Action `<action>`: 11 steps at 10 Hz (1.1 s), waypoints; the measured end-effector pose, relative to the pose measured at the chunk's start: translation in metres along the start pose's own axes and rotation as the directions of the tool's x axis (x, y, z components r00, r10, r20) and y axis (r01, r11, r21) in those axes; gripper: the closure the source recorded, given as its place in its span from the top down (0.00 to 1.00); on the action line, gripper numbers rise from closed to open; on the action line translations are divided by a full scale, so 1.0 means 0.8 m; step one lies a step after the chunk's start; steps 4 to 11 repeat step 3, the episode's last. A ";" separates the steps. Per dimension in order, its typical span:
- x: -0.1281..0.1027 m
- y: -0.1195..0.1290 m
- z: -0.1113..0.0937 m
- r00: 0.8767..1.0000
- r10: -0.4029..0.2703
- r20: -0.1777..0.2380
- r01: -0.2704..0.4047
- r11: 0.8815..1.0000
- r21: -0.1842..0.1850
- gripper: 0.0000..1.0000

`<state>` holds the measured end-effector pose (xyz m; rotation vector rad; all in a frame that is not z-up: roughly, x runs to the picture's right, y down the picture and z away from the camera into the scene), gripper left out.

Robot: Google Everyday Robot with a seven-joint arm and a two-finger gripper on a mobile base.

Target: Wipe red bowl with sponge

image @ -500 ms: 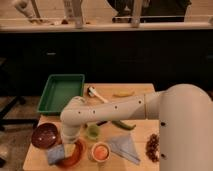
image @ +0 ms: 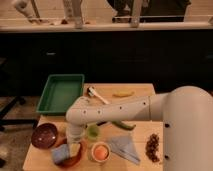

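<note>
Barely anything has changed in the half second; the white robot arm reaches to the same lower-left spot on the wooden bench, and the objects lie where they were.

The green rectangular plastic tray at upper left holds nothing; the dark maroon round bowl at lower left looks empty; the red-orange shallow bowl at the bottom edge has the blue-grey block sponge over its left side, on the robot's hand; a small white cup beside it holds something orange; a small green cup stands just above that.

The end effector hangs directly over the red-orange shallow bowl, with the sponge on it; it is closed.
</note>
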<state>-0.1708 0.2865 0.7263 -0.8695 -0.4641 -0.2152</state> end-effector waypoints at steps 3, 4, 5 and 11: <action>0.015 0.002 -0.001 1.000 0.020 0.002 -0.020 1.000 -0.001 0.00; 0.015 0.002 -0.001 1.000 0.020 0.002 -0.020 1.000 -0.001 0.00; 0.015 0.002 -0.001 1.000 0.020 0.002 -0.020 1.000 -0.001 0.00; 0.015 0.002 -0.001 1.000 0.020 0.002 -0.020 1.000 -0.001 0.00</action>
